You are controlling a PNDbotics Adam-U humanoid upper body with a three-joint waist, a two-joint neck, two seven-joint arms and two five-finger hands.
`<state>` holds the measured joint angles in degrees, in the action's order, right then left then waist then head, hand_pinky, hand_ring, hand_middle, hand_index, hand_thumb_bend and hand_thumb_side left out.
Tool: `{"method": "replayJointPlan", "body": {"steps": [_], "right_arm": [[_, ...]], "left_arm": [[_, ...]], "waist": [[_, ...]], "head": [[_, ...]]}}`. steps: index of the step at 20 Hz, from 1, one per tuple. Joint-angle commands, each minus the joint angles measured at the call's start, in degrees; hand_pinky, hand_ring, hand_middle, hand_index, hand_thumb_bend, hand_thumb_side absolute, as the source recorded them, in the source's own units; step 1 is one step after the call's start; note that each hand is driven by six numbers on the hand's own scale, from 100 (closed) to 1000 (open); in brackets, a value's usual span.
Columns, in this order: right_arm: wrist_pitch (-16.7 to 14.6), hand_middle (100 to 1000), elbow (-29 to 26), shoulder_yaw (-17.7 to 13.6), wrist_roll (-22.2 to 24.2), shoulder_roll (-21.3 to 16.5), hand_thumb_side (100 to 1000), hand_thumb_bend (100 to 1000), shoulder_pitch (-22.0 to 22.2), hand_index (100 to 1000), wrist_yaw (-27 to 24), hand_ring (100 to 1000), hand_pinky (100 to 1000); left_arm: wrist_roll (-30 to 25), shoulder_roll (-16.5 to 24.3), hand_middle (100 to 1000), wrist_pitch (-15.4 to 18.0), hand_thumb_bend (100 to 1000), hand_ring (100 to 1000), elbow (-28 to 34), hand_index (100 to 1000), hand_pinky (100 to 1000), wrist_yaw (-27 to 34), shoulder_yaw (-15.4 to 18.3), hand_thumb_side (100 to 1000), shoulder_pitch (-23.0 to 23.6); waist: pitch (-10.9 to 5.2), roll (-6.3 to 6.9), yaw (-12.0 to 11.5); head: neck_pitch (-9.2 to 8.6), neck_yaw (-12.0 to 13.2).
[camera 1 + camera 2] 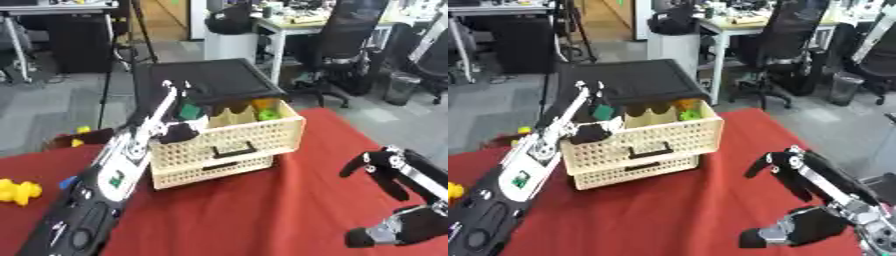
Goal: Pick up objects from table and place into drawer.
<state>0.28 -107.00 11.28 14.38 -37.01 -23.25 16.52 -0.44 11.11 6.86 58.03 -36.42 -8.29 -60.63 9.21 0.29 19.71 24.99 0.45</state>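
A cream perforated drawer unit (229,145) with a black top (210,80) stands on the red table, its upper drawer pulled out. An orange piece (264,104) and a green piece (269,114) lie in the drawer's right part. My left hand (166,117) reaches over the drawer's left end, fingers pointing up. A green object (188,111) is between its fingers and thumb, just above the drawer's inside. A yellow toy (17,191) and a small blue thing (67,182) lie on the cloth at the far left. My right hand (815,200) hovers with its fingers apart at the lower right.
The red tablecloth (254,215) spreads in front of the drawer unit. A brown box with yellow bits (80,132) sits past the table's left back edge. Office chairs (350,45), desks and a tripod stand on the floor behind.
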Motion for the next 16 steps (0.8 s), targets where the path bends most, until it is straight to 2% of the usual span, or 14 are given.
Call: {"method": "replayJointPlan", "body": {"steps": [1,2,3,5,16], "right_arm": [[-0.18,100,-1.04,-0.54,0.19,-1.02,597,1000,-1.04,663,0.16,100,100],[-0.19,100,-1.01,-0.52,0.21,-1.03,599,1000,-1.05,663,0.16,100,100],[-0.21,100,-0.97,-0.52,0.22,-1.02,598,1000,-1.06,663,0.17,100,100],[-0.22,100,-0.86,-0.52,0.24,-1.00,597,1000,-1.03,663,0.18,100,100],[-0.30,100,-0.37,-0.55,0.16,-1.04,601,1000,-0.69,664,0.07,100,100]], "left_arm": [[0.84,1.00,651,-0.10,424,693,-0.71,802,658,-0.74,0.57,267,-0.57],[1.16,1.02,654,-0.11,437,698,-0.65,804,661,-0.90,0.57,271,-0.56],[1.49,1.03,680,-0.09,510,726,-0.55,818,675,-1.03,0.57,300,-0.58],[2.31,1.05,701,-0.06,532,744,-0.24,818,687,-1.24,0.58,302,-0.57],[3.48,1.37,677,0.14,520,728,2.55,801,687,1.43,-0.24,299,-0.48]], "waist": [[-0.46,-0.09,-0.04],[-0.48,-0.07,-0.07],[-0.52,-0.05,-0.11],[-0.58,-0.06,-0.18],[-1.23,-0.29,-1.22]], "head": [[-0.59,-0.02],[-0.58,-0.02],[-0.58,-0.04],[-0.55,-0.10],[-0.22,-0.26]]}}
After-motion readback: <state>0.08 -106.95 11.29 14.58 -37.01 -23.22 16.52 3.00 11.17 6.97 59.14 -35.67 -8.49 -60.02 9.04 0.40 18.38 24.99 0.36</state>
